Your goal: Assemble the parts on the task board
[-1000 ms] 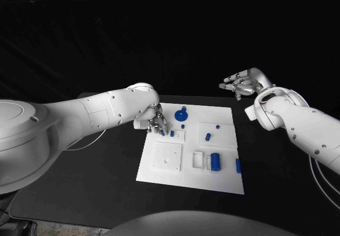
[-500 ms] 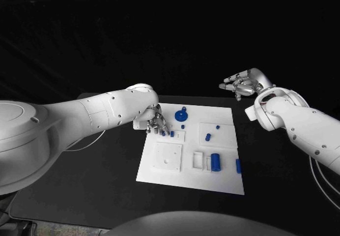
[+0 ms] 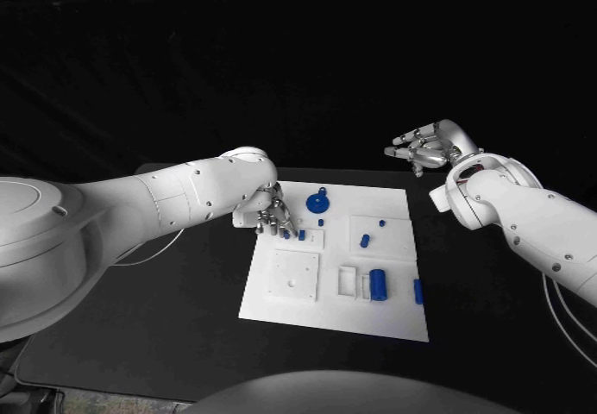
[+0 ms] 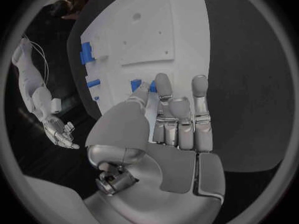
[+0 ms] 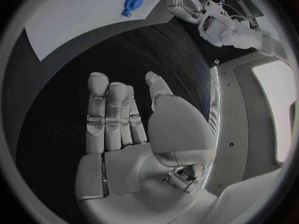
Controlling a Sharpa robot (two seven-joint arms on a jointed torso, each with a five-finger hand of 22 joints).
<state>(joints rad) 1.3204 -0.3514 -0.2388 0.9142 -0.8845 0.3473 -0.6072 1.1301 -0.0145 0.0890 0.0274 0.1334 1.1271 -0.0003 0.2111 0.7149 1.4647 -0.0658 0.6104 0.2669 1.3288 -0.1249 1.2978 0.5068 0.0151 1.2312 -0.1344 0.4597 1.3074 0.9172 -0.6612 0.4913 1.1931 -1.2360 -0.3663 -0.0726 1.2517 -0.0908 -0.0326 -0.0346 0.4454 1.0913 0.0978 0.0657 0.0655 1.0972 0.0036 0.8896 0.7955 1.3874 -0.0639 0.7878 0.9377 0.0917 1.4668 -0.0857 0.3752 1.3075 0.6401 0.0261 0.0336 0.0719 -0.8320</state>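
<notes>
right hand (image 5: 134, 149) empty, fingers (image 5: 99, 109) apart (over black table (image 5: 69, 94)); task board (image 5: 81, 10) beyond; round blue part (image 5: 132, 3) on it

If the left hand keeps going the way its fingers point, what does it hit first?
Probably the small blue part just off the fingertips of the left hand, on the task board. Depth is unclear; the fingers may already be touching it.

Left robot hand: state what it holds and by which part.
Cannot be told. The left robot hand has its fingertips at a small blue part on the task board; no grip is visible.
</notes>
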